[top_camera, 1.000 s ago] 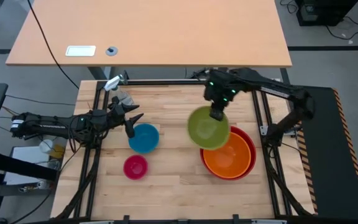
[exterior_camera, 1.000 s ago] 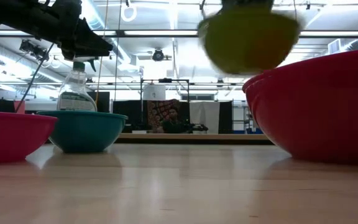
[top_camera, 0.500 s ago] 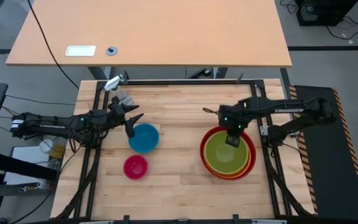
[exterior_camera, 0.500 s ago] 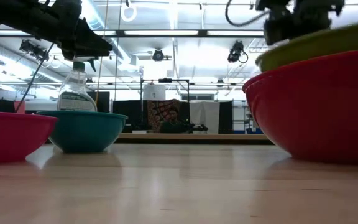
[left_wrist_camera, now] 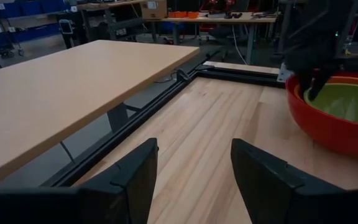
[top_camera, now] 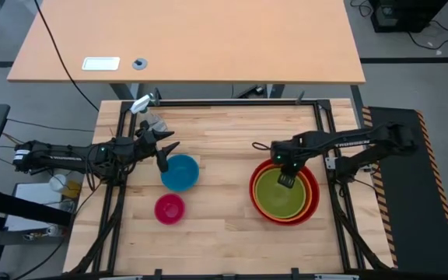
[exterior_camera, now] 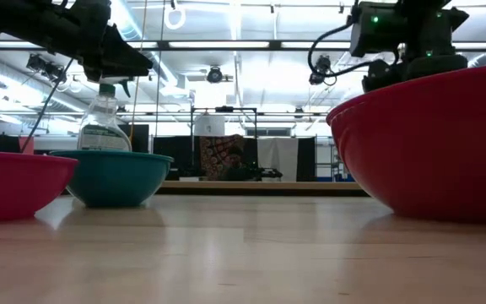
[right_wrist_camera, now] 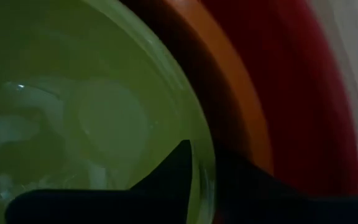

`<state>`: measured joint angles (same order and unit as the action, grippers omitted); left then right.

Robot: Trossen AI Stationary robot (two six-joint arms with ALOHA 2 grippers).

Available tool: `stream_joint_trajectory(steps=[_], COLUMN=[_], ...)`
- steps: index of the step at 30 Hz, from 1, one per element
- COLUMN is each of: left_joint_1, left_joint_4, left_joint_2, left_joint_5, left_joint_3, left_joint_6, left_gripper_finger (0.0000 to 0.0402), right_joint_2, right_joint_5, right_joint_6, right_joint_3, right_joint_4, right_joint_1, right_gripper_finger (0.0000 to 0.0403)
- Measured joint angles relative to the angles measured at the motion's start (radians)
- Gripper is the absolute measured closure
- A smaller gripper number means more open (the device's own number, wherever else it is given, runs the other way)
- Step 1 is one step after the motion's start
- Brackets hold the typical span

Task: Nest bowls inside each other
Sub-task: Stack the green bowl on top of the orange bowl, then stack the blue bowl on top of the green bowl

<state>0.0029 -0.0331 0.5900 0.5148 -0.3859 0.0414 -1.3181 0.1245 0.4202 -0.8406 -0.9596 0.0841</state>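
Observation:
The green bowl [top_camera: 282, 198] sits nested in the orange bowl [top_camera: 312, 204], which sits in the red bowl [top_camera: 253, 190] at the table's right. My right gripper [top_camera: 285, 181] points down at the green bowl's far rim, narrowly open, one finger inside the bowl and one outside. The blue bowl [top_camera: 180, 173] and the pink bowl [top_camera: 169, 208] stand apart on the table at the left. My left gripper [top_camera: 169, 155] hangs open above the blue bowl's far left edge, holding nothing. My right gripper straddles the green bowl's far rim [right_wrist_camera: 207, 177] from above, one finger [right_wrist_camera: 176, 171] inside the bowl and the other [right_wrist_camera: 244, 183] outside it. Whether either finger touches the rim, I cannot tell. The bowl rests level in the orange bowl.
A clear spray bottle [top_camera: 148, 115] stands at the table's far left corner, behind the blue bowl. A black frame rail [top_camera: 232, 102] runs along the far edge. Bare wood lies between the blue bowl and the red stack, and along the near edge.
My right gripper has come down and toward the near right with the green bowl, which was lifted and tilted above the stack's far left. The bowl now sits level inside the orange bowl, its rim sunk behind the red bowl's rim in the low view.

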Motion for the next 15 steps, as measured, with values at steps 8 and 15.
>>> stream_joint_trajectory(steps=[8,15], left_joint_1=[0.001,0.0], left_joint_4=[0.001,0.009], left_joint_2=[0.0,0.012], left_joint_5=[0.0,-0.079], left_joint_3=[0.0,0.0], left_joint_6=[0.007,0.084], left_gripper_finger=[0.0193,0.0193], right_joint_2=[-0.006,-0.001], right_joint_5=[-0.009,-0.098], right_joint_6=[-0.002,-0.042], right_joint_3=[-0.08,-0.232], right_joint_4=[-0.06,-0.209], right_joint_1=[0.0,-0.006], right_gripper_finger=[0.0273,0.0227])
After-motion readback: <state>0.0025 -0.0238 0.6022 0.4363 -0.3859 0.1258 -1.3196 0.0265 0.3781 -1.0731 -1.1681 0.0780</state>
